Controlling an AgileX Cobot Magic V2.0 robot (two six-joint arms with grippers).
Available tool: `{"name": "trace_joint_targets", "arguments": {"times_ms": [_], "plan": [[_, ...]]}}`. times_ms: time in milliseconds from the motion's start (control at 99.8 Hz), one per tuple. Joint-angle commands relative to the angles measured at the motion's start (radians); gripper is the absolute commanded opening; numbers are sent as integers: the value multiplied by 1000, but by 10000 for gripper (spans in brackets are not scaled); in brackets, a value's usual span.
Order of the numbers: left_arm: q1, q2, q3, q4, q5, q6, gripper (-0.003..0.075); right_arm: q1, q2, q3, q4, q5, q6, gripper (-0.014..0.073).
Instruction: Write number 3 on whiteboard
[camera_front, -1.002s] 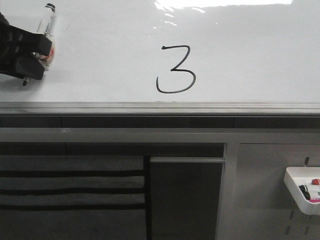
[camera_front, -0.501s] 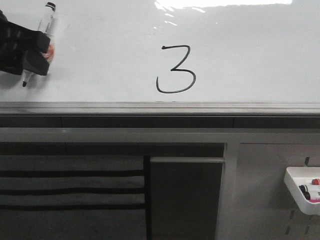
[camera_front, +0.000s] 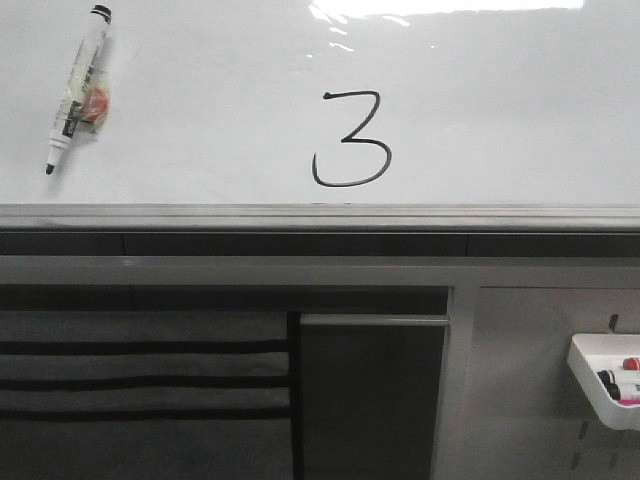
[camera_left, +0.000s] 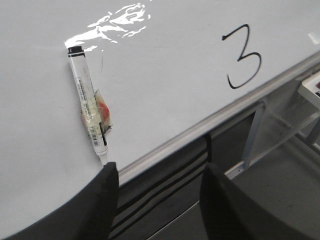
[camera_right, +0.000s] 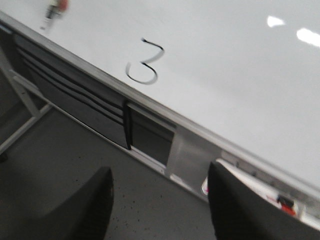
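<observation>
The work surface is a glossy whiteboard (camera_front: 500, 120) lying flat before the robot, with a grey ledge (camera_front: 320, 217) along its near edge and dark slotted panels below.

Nearest, in the left wrist view, the left gripper (camera_left: 157, 200) is held back from the ledge with its fingers spread wide and nothing between them. The right gripper (camera_right: 160, 205) is likewise wide and empty, held well back from the board above the floor.

Beyond the left gripper, a marker (camera_front: 76, 88) lies on the board at its left side, tip toward the ledge, cap end away, with tape and a red patch wrapped around its barrel. It is released and apart from both grippers.

Further along, the number 3 (camera_front: 352, 139) sits mid-board, just above the ledge: flat top stroke, rounded lower curve, lines closed and legible.

Judgement: writing appears complete; no step remains. The left arm is already withdrawn, clear of the marker tip, to avoid rolling it or smearing ink.

A white tray (camera_front: 604, 385) holding spare markers hangs on the pegboard at far right, well outside either arm's path.
</observation>
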Motion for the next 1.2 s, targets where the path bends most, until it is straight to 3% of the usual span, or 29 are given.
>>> {"name": "trace_joint_targets", "arguments": {"times_ms": [0,120,210,311,411,501,651,1082,1193], "plan": [[5,-138,-33,36,48,-10,346,-9,-38,-1,-114,10,162,370],[5,-301,-28,128,96,-125,346,-9,-139,98,-146,-62,258,342],[5,-398,-10,200,88,-272,346,-9,-230,187,-146,-175,272,270],[5,-472,33,210,41,-362,322,-9,-324,304,-146,-311,272,117],[5,-518,87,206,-46,-391,235,-9,-398,393,-146,-436,272,-78],[5,-527,126,199,-106,-391,126,-9,-433,457,-148,-517,272,-74],[5,-527,172,177,-106,-391,-20,-9,-437,508,-148,-508,272,-74],[5,-527,277,179,-106,-391,-18,-9,-437,528,-148,-495,272,-74],[15,-563,301,323,-145,-391,-18,-9,-437,528,-148,-495,272,-74]]}}
